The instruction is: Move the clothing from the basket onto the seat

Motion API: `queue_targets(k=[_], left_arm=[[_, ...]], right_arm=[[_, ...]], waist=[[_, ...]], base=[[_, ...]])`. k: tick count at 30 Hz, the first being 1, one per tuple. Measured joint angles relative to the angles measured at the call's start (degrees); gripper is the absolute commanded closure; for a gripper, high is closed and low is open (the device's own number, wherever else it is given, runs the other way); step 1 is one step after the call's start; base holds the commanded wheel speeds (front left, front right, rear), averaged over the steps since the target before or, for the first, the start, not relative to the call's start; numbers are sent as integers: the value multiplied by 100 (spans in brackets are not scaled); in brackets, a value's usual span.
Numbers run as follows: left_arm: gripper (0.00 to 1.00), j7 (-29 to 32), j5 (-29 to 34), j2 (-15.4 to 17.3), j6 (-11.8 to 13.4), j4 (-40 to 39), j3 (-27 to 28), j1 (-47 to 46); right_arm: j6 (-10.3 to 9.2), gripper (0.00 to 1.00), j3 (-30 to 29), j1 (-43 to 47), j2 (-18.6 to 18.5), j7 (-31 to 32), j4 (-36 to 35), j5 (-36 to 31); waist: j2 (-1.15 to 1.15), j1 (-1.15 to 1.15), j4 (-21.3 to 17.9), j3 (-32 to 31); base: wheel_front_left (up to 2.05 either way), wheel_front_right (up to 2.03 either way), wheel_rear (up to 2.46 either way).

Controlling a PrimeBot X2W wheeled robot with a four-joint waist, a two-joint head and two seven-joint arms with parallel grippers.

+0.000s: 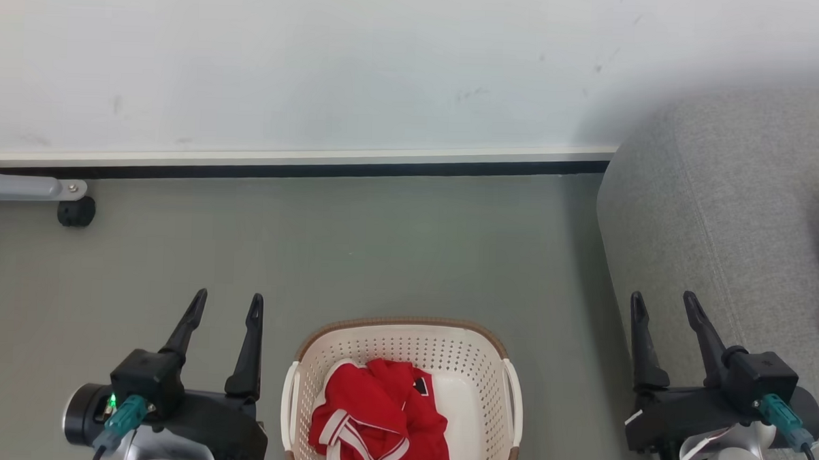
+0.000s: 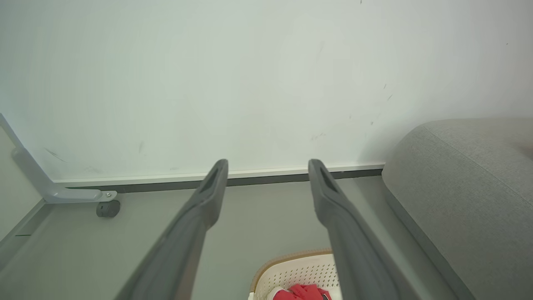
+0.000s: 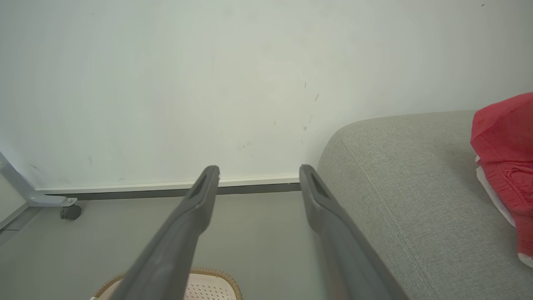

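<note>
Head view, left gripper: my left gripper [image 1: 229,295] is spread wide and empty above the floor [image 1: 382,243].
Head view, right gripper: my right gripper [image 1: 662,296] is likewise spread and empty, at the edge of the seat [image 1: 723,220].
Head view, clothing: the clothing [image 1: 376,413] lies crumpled in the basket [image 1: 406,323], at 4 o'clock from my left gripper and 8 o'clock from my right, touching neither.
Left wrist view: basket and clothing at 6 o'clock, low between my fingers [image 2: 214,187]; seat at 3 o'clock.
Right wrist view: basket rim at 7 o'clock; seat at 4 o'clock, bearing a second red garment [image 3: 504,154] at 3 o'clock.
</note>
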Motion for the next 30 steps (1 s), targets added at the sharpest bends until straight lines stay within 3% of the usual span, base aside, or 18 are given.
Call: queue_targets(k=[30], left_arm=[[0, 9, 119, -54, 54, -24, 89, 151]], right_arm=[[-126, 0, -130, 212, -21, 386, -439, -62]], waist=[[0, 0, 20, -83]], base=[[0, 0, 0]])
